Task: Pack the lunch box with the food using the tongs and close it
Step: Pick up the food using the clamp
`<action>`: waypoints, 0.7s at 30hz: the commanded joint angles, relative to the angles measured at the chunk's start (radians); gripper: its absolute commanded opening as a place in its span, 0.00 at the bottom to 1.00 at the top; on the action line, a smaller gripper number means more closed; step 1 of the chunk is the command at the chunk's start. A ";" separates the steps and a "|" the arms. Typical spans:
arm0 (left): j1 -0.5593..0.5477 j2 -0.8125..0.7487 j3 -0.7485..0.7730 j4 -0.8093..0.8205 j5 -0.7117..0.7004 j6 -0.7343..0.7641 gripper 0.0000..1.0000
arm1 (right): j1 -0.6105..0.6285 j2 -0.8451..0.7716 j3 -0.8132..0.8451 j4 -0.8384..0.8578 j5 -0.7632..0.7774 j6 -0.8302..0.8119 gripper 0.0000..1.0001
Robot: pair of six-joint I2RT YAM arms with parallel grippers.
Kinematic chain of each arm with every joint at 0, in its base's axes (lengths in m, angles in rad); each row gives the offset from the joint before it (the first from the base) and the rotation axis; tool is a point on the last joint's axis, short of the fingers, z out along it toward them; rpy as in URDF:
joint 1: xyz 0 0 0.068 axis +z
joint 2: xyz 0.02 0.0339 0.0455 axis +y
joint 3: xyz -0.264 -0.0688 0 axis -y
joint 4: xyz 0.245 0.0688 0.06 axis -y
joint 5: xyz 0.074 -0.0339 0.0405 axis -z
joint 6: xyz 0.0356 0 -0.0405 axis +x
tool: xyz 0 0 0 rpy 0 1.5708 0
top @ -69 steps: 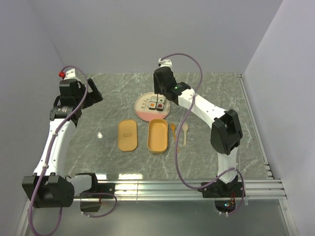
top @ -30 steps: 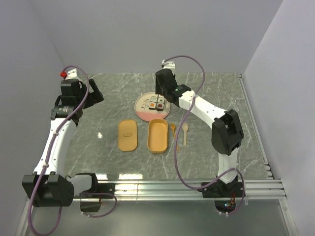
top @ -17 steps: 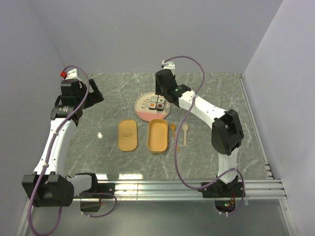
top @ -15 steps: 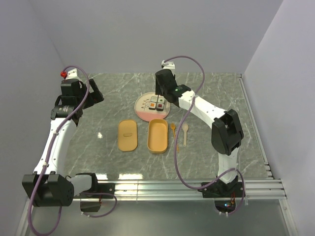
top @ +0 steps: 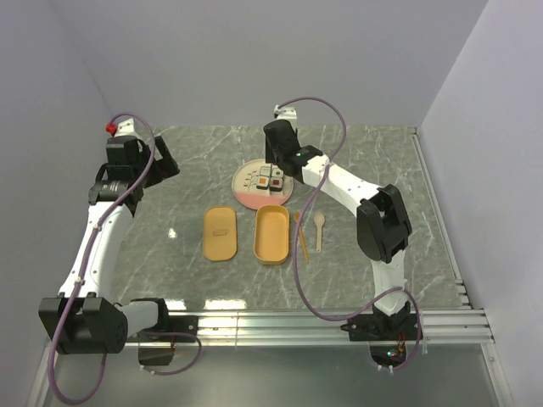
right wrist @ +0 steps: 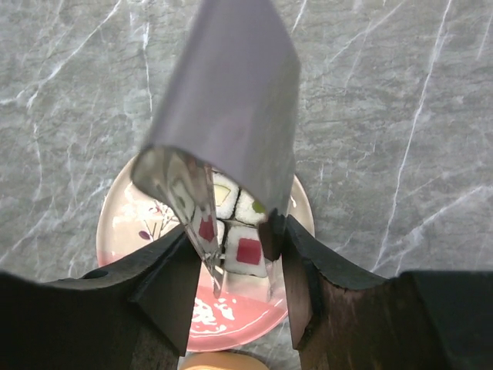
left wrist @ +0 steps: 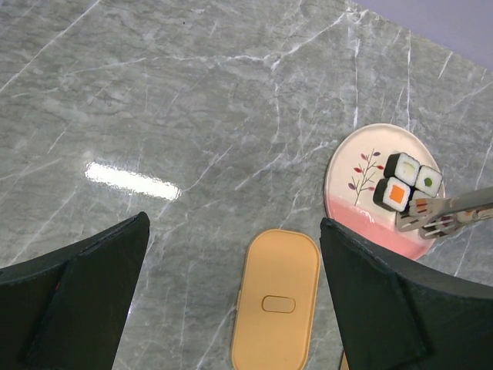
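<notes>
Your left gripper (left wrist: 231,301) hangs wide open over the left side of the worktop (top: 170,182), holding nothing. The lid (top: 219,233) and the lunch box (top: 271,233) lie side by side near the middle, long ways pointing at you. Just behind the box sits the plate (top: 246,188) with the food (top: 270,178). Your right gripper (right wrist: 235,254) squeezes the tongs (left wrist: 451,210). Their tips are a little apart, around the near roll, I think. The box is just toward you, with open room.
</notes>
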 commanded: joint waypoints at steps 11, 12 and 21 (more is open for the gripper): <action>-0.004 -0.005 0.020 0.018 0.002 0.011 0.99 | 0.009 -0.041 0.032 0.063 0.043 -0.041 0.26; -0.004 -0.007 0.019 0.018 0.002 0.011 0.99 | 0.010 -0.044 0.026 0.067 0.043 -0.046 0.25; -0.004 -0.024 0.003 0.026 0.010 0.006 1.00 | 0.015 -0.136 -0.035 0.084 0.036 -0.072 0.22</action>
